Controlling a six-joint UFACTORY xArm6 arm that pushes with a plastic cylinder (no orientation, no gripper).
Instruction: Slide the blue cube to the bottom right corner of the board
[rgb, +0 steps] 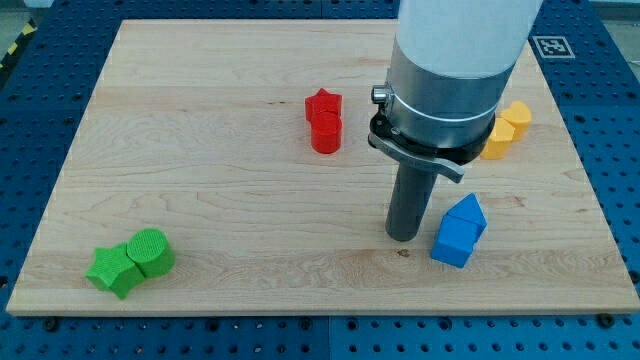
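Note:
The blue cube (453, 242) lies on the wooden board (230, 210) toward the view's lower right, touching a second blue block (468, 213) just above and to its right. My tip (403, 237) rests on the board just left of the blue cube, a small gap from it. The arm's wide grey body rises above the tip and hides part of the board behind it.
A red star block (323, 102) and a red cylinder (325, 133) touch near the top centre. Two yellow blocks (505, 128) sit at the right, partly hidden by the arm. A green star (112, 270) and green cylinder (151, 251) sit at the lower left.

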